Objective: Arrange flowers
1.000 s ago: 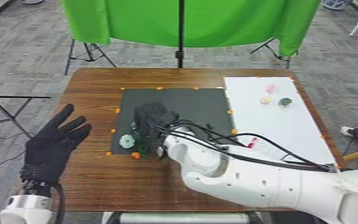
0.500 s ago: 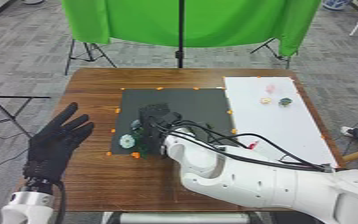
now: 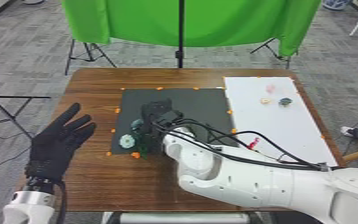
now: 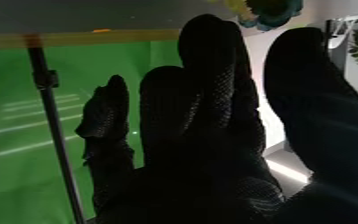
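We viewed the brown table (image 3: 91, 105) from the robot's head, taking the dark mat (image 3: 202, 102) as landmark for every position. Orange marks (image 3: 159, 88) lined the mat's border. Directly right of the mat we noted a white sheet (image 3: 286, 125), running along the table's right side.

The task's flowers lay in two groups. On the mat, at its near left corner, we found a pale flower (image 3: 127, 141), with a grey-green flower (image 3: 136, 123) just beyond it, beside the right hand (image 3: 158, 111). Right of the mat, towards the far end of the sheet, we counted a pink flower (image 3: 270, 88), a cream flower (image 3: 265, 100) and a teal flower (image 3: 285, 101), near one another but apart. A red item (image 3: 254, 143) lay right of the mat's near right corner, partly hidden by cables.

The right hand was over the mat; its wrist view showed us straight fingers with the thumb set wide of them. The left hand (image 3: 49, 150) hung well left of the mat, its fingers straight and slightly apart, holding nothing.

Of the room, we recorded a green cloth (image 3: 127, 20) beyond the mat, a black pole (image 3: 181, 30) in front of it, a tripod (image 3: 7, 110) left of the mat, and grey carpet (image 3: 15, 60) around the table.
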`<state>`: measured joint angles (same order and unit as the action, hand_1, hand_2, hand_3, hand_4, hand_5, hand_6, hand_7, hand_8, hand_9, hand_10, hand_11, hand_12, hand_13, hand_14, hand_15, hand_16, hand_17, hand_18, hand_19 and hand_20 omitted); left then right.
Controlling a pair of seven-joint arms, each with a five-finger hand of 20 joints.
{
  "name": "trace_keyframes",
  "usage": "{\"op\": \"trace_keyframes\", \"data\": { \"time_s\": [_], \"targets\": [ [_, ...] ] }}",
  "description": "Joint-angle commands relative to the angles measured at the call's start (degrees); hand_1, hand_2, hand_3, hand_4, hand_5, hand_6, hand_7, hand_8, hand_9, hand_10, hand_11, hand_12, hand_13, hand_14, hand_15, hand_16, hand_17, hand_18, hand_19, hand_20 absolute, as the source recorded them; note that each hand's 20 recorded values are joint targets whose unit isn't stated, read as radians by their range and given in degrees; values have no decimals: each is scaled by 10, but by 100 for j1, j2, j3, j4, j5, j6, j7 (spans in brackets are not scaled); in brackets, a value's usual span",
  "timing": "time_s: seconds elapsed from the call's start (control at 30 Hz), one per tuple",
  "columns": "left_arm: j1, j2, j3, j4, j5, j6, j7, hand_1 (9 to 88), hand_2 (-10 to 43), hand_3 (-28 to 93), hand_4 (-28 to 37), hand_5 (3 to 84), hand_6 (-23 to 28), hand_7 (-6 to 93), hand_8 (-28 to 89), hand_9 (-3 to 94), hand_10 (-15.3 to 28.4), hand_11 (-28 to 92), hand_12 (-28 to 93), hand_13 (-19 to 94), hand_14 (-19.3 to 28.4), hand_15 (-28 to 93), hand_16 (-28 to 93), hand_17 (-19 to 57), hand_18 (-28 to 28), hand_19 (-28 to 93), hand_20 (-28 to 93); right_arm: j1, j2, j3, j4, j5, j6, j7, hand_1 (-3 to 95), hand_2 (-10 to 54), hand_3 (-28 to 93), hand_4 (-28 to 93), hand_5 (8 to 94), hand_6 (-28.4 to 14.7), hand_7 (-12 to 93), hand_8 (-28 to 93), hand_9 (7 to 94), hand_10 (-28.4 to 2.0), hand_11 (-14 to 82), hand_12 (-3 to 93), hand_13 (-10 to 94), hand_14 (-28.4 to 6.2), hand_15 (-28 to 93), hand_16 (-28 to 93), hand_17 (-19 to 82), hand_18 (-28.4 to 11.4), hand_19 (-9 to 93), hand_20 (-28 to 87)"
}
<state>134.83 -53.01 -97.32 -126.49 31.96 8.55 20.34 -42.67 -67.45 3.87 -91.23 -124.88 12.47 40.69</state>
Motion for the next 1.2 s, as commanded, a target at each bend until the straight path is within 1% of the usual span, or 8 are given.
{"op": "trace_keyframes", "data": {
  "time_s": [0.03, 0.3, 0.37, 0.57, 0.8, 1.0, 1.1, 1.2],
  "targets": [
    [206, -22, 6, -17, -54, 58, 109, 233, 56, 805, -257, 364, 79, 114, -99, 344, 199, 215, 105, 233, 278, 478, -86, -106, 267, 549, 71, -86, 501, 619, -556, 236, 248, 45, 363, -95, 764, -283, 704, 16, 154, -129, 773, -115, 439, 188, 657, -92, 792, 214, 270, -242, 832, 503],
    [348, 56, 17, -56, -163, 188, 280, 233, 56, 806, -259, 365, 79, 115, -99, 344, 198, 214, 105, 233, 279, 480, -86, -106, 267, 549, 71, -609, 1905, 2042, -1326, 1042, 339, -77, 328, -95, 773, -283, 625, 1, 148, -126, 675, -141, 289, 148, 583, -124, 691, 151, 222, -254, 775, 468],
    [394, 133, 50, -65, -210, 224, 388, 234, 56, 805, -259, 364, 79, 115, -99, 344, 197, 213, 104, 234, 279, 479, -86, -106, 267, 549, 71, -676, 2300, 2200, -1355, 1119, 464, -64, 327, -95, 778, -283, 603, 2, 152, -127, 645, -147, 264, 143, 564, -132, 675, 139, 217, -253, 770, 462],
    [426, 139, 98, -52, -237, 236, 452, 233, 56, 805, -259, 363, 77, 114, -100, 343, 199, 213, 104, 234, 279, 479, -86, -106, 267, 549, 71, -574, 3059, 2126, -985, 1038, 498, 360, 331, -95, 786, -283, 573, 4, 153, -131, 609, -158, 224, 137, 553, -133, 654, 122, 215, -253, 767, 453],
    [394, -16, 110, -57, -121, 155, 303, 233, 56, 806, -259, 360, 76, 116, -100, 343, 198, 213, 105, 233, 279, 478, -86, -106, 267, 549, 71, -400, 3068, 1873, -192, 921, -81, 552, 332, -95, 796, -283, 563, 8, 157, -132, 586, -161, 209, 137, 540, -133, 653, 115, 213, -251, 770, 448],
    [345, -69, 122, -64, -79, 138, 284, 233, 55, 806, -259, 358, 75, 116, -100, 344, 198, 214, 105, 233, 279, 478, -85, -106, 268, 550, 71, -315, 2865, 1761, 346, 856, -519, 595, 336, -95, 805, -283, 561, 14, 165, -136, 569, -162, 201, 137, 527, -132, 653, 109, 205, -250, 772, 447],
    [395, -33, 134, -74, -128, 192, 347, 233, 55, 806, -260, 358, 75, 116, -100, 343, 198, 214, 105, 233, 279, 479, -86, -106, 268, 550, 71, -306, 2751, 1711, 556, 759, -620, 530, 340, -95, 807, -283, 557, 22, 169, -138, 566, -161, 199, 137, 525, -130, 654, 107, 202, -251, 772, 449],
    [358, -106, 129, -55, -88, 150, 272, 233, 55, 806, -259, 357, 75, 116, -100, 344, 197, 213, 105, 233, 278, 478, -86, -106, 267, 550, 71, -321, 2634, 1713, 699, 671, -707, 510, 342, -95, 809, -283, 554, 26, 173, -141, 566, -159, 198, 137, 527, -128, 654, 105, 201, -251, 771, 450]
  ]
}}
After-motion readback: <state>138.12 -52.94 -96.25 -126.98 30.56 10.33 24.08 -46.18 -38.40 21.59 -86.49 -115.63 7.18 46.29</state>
